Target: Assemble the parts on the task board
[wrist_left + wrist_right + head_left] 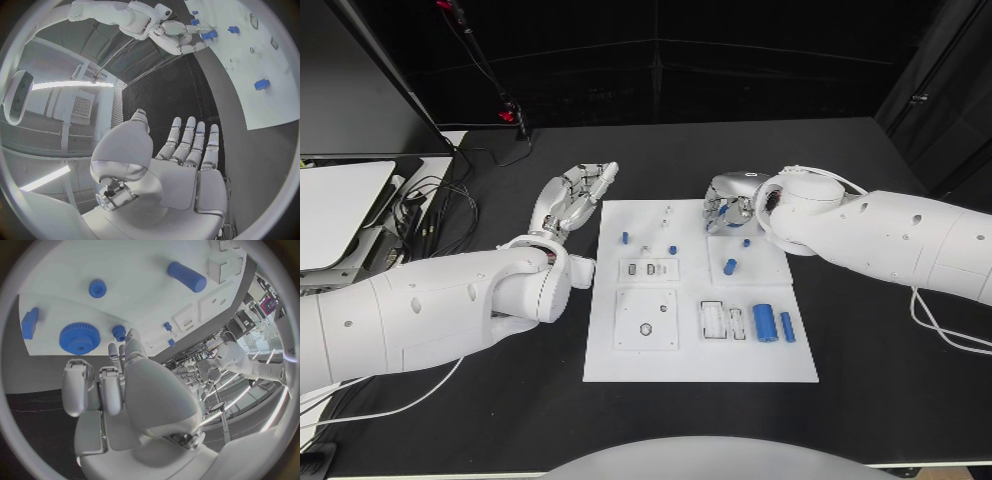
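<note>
arms: 2, both white
hands: 2, left hand (577, 200) and right hand (733, 203)
boards: 1 white board (697, 355)
blue parts counted in the head view: 6, among them 1 large cylinder (764, 322) and 1 slim pin (788, 327)
gears: 2 blue gears (78, 337)

- The white rectangular task board (697, 360) lies mid-table; its near strip is bare, so a hand could come in there.
- The right silver hand (728, 208) hangs over the board's far right corner, blocking that part.
- The left silver hand (574, 203), fingers straight and apart, lies over the black table (473, 420) just beside the board's far left edge.
- Small blue pegs (625, 238) and a larger blue cylinder (764, 322) stand scattered across the board.
- Black cables (437, 215) and pale equipment crowd the table's left edge.
</note>
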